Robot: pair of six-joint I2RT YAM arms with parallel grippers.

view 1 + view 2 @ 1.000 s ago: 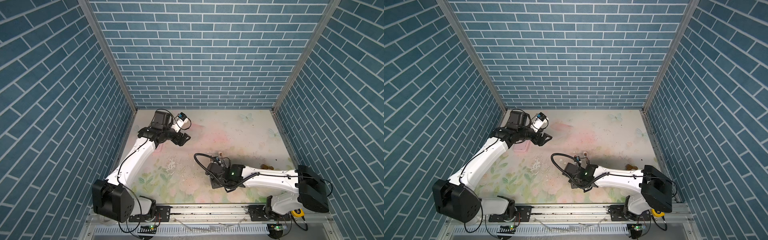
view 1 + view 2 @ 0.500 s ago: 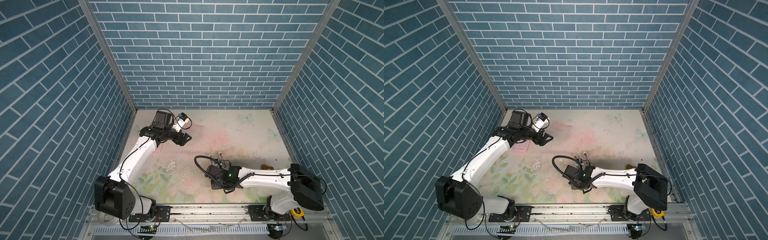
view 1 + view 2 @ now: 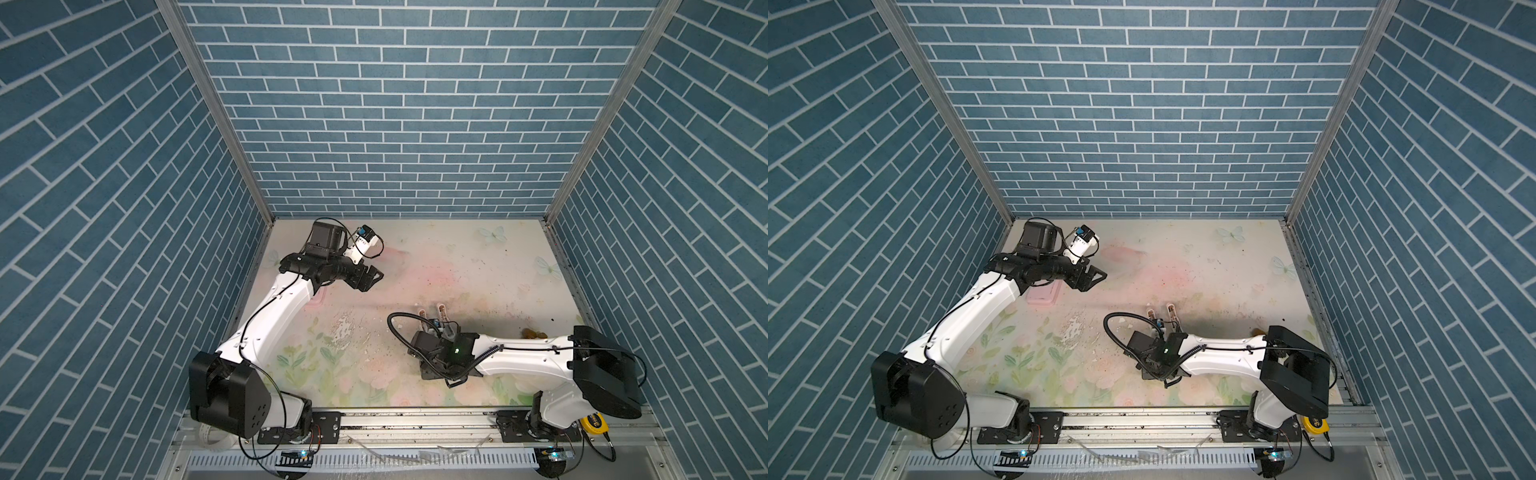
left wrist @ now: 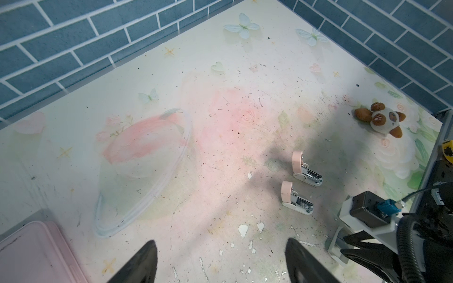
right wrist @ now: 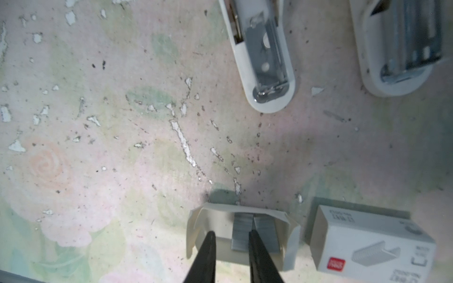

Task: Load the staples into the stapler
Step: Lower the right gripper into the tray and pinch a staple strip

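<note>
The staples point(image 5: 241, 227) are lying as short grey strips side by side in a white card tray point(image 5: 191, 230), on the near part of the table point(image 3: 457, 257), right of centre. In both top views the right arm's wrist is hiding them.

The right gripper point(image 5: 231, 235) is hanging directly over the tray. Its jaws are standing narrowly apart, one finger over the bare tray floor and the other over the strips. A gap is showing between the first finger and the nearest strip, so nothing is clamped. Whether the tips are touching anything cannot be told.

A white sleeve point(image 5: 367, 240) with a red square mark is lying just beside the tray.

Just beyond the tray, on its far side, two mini staplers are sitting side by side. The left stapler point(image 4: 295, 199) and the right stapler point(image 4: 305, 171) are both lying open, with their pink tops swung back and their metal channels showing.

The left gripper point(image 4: 220, 241) is hovering at the far left of the table, well apart from the staplers. Its jaws are standing wide apart with nothing between them. A pink case point(image 3: 1042, 296) is lying on the table beneath that arm. A small panda toy point(image 4: 378, 120) is sitting near the right edge.
</note>
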